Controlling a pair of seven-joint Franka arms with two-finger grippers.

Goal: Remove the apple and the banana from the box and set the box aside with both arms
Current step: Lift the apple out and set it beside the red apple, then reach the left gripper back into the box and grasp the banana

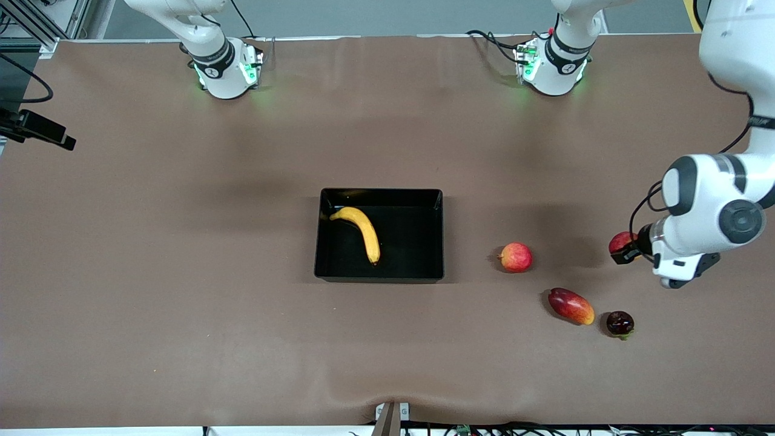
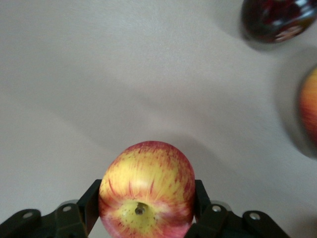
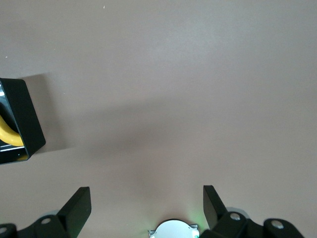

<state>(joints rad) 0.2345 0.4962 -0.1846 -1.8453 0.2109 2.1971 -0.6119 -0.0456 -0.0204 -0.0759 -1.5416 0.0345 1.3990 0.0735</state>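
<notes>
The black box stands mid-table with the yellow banana lying inside it. My left gripper is at the left arm's end of the table, shut on a red apple. In the left wrist view that apple, yellow-streaked with its stem end showing, fills the gap between both fingers. My right gripper is at the left edge of the front view. It hangs open over bare table near its own base, with nothing between its fingers. A corner of the box and a bit of banana show there.
A second round red-and-yellow fruit lies between the box and my left gripper. Nearer the front camera lie a red-orange mango and a small dark purple fruit, which also shows in the left wrist view. The arm bases stand along the table's edge.
</notes>
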